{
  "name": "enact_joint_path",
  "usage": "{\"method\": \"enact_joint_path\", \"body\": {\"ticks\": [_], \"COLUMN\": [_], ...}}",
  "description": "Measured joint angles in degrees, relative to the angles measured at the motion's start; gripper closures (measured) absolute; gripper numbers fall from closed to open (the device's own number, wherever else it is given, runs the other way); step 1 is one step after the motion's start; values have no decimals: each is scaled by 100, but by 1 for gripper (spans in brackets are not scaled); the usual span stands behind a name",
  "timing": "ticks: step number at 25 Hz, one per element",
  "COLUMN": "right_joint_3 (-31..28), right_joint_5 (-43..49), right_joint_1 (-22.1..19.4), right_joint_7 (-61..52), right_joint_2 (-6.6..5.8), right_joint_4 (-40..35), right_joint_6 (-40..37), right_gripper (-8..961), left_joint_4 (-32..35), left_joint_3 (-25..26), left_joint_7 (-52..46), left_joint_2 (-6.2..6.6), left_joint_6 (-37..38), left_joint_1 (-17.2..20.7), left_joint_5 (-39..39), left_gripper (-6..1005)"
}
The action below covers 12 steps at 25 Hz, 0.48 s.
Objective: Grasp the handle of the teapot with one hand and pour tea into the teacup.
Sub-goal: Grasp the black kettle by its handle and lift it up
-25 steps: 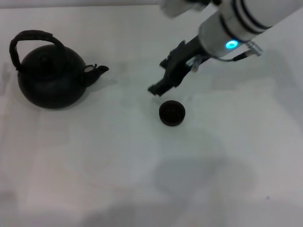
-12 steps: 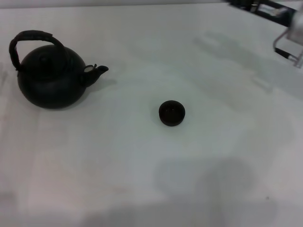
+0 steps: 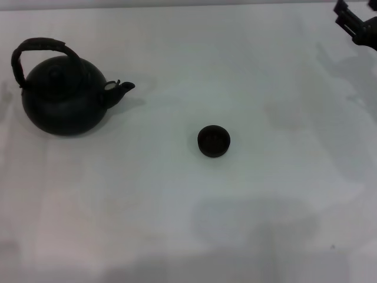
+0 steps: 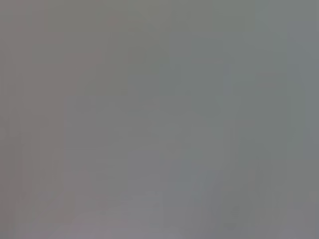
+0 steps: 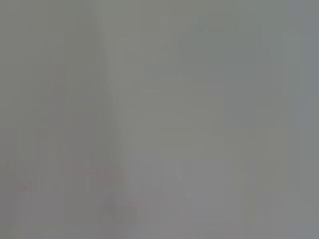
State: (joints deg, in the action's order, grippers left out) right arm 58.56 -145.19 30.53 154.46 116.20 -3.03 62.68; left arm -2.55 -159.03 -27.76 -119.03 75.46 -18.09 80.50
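Moved: right gripper (image 3: 356, 23) pulled away to far right edge; finger state unclear
Teapot (image 3: 63, 97): far left, upright on bench (image 3: 177, 224)
Teacup (image 3: 214, 141): centre

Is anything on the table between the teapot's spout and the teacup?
No. In the head view the stretch from the teapot spout to the teacup is bare white table. The wrist views show neither thing.

A bare test setup rather than a lived-in room: a plain white worktop (image 3: 177, 206) fills the head view, carrying only a black teapot (image 3: 62, 100) and a small dark teacup (image 3: 214, 141). No walls or furniture show. Both wrist views show only featureless grey.
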Motion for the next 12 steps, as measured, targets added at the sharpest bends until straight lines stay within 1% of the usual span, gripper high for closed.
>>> {"method": "enact_joint_path", "body": {"ticks": [1,3,5,6,12], "right_joint_3": [0,-81,-262,-356,-714], "right_joint_5": [0,-209,-243,-247,-260], "right_joint_1": [0,49,59,57,62], "right_joint_7": [0,722,1025,998,715], "right_joint_2": [0,-1,-10,-18,-46], "right_joint_4": [0,94,53,18,-157], "right_joint_6": [0,-93,-290,-359,-590], "right_gripper": [110,110,109,109,108], "left_joint_4": [0,3,34,34,179], "left_joint_3": [0,-6,-6,-6,-13], "left_joint_7": [0,-3,-16,-16,8], "left_joint_2": [0,1,1,1,2], "left_joint_6": [0,13,54,54,457], "left_joint_1": [0,78,228,228,678], "left_joint_5": [0,-109,-348,-348,-829], "left_gripper": [123,124,124,124,124]}}
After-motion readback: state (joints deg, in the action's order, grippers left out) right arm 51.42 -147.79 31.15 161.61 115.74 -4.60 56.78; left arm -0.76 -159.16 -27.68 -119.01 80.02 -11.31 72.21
